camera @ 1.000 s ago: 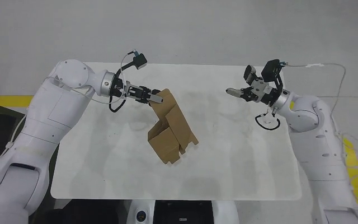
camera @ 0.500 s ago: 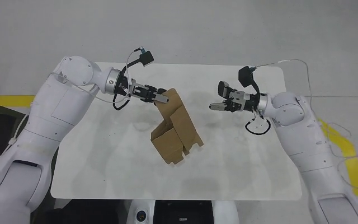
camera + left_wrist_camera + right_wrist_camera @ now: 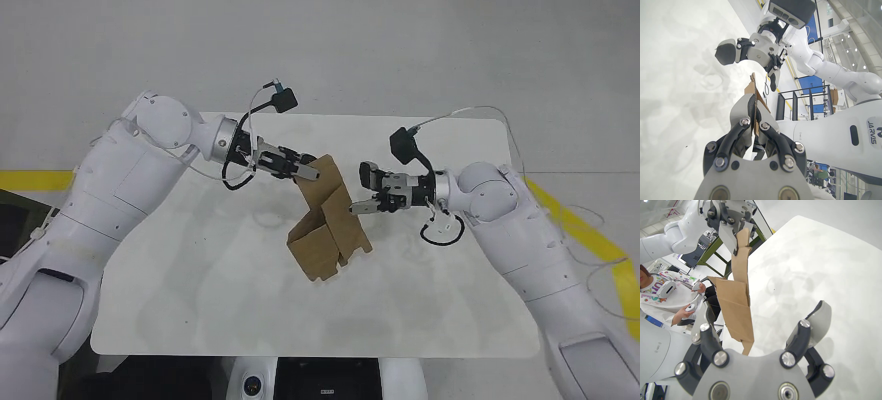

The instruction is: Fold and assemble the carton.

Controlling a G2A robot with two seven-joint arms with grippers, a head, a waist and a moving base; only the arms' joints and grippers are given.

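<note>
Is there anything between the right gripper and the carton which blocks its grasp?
Nothing visible does. The right gripper is open and faces the free edge of the carton directly. The left gripper, shut on the carton, holds the opposite end.

Table [image 3: 200,300]: passage is afforded along the near edge and both ends. Centre is blocked by the carton [image 3: 325,235], held tilted by the left gripper [image 3: 312,172], flanked by the spread right gripper [image 3: 362,190].
</note>
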